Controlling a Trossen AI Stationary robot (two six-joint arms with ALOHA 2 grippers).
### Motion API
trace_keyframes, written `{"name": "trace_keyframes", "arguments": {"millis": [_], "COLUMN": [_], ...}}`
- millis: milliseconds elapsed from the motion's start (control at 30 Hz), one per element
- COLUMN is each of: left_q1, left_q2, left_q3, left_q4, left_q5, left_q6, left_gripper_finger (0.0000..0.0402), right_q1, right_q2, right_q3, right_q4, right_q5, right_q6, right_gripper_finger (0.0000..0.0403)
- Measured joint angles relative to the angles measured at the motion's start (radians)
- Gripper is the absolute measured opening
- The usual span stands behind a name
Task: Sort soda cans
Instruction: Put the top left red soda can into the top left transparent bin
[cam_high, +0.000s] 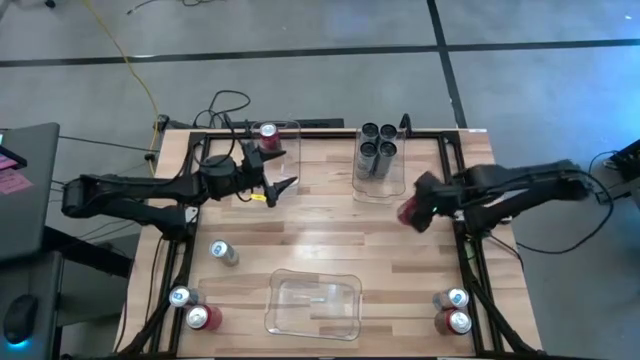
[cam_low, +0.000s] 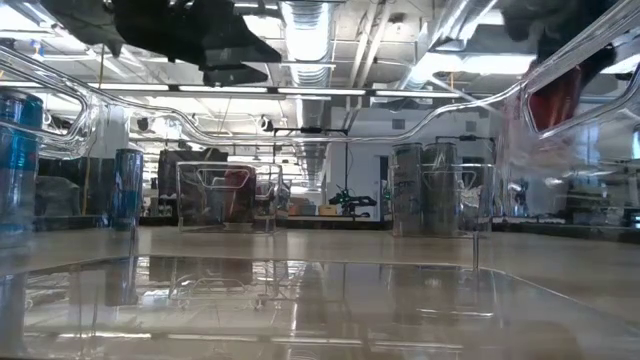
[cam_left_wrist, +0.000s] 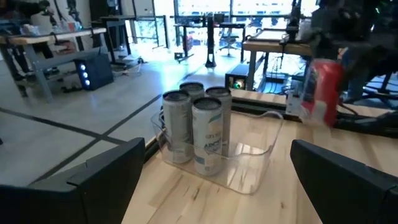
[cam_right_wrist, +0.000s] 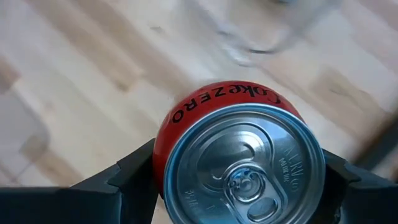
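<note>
I see my right gripper clamped on a red Coke Zero can, held above the table near its right edge, just beside the clear bin that holds four dark grey cans. My left gripper hangs with its fingers wide apart and holds nothing, near the far-left bin with one red can in it. Other cans stand loose: one silver-white can at the left, a silver-white and a red one in each near corner, and an empty clear bin sits at the near edge.
</note>
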Motion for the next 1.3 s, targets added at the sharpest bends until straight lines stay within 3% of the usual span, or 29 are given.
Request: {"name": "trace_keyframes", "arguments": {"millis": [233, 767, 967, 1300], "left_q1": [-0.002, -0.126, -0.142, -0.165], "left_q2": [-0.061, -0.103, -0.102, -0.092], "left_q3": [0.0, 0.0, 0.0, 0.0], "left_q4": [-0.137, -0.243, -0.288, -0.287], "left_q5": [-0.005, -0.008, -0.033, -0.035], "left_q6": [-0.031, -0.062, -0.077, -0.115], "left_gripper_finger": [0.0399, 0.0399, 0.0399, 0.0399], "right_q1": [0.043, -0.127, -0.131, -0.131], "right_q2": [0.188, 0.589, 0.723, 0.879], "right_q3": [0.02, 0.242, 0.313, 0.442], "right_q4": [0.222, 0.525, 0.574, 0.579], "right_q5": [0.011, 0.009, -0.014, -0.095], "right_q6": [-0.165, -0.727, -0.887, -0.995], "right_gripper_finger": [0.0305, 0.0305, 0.0305, 0.0306]}}
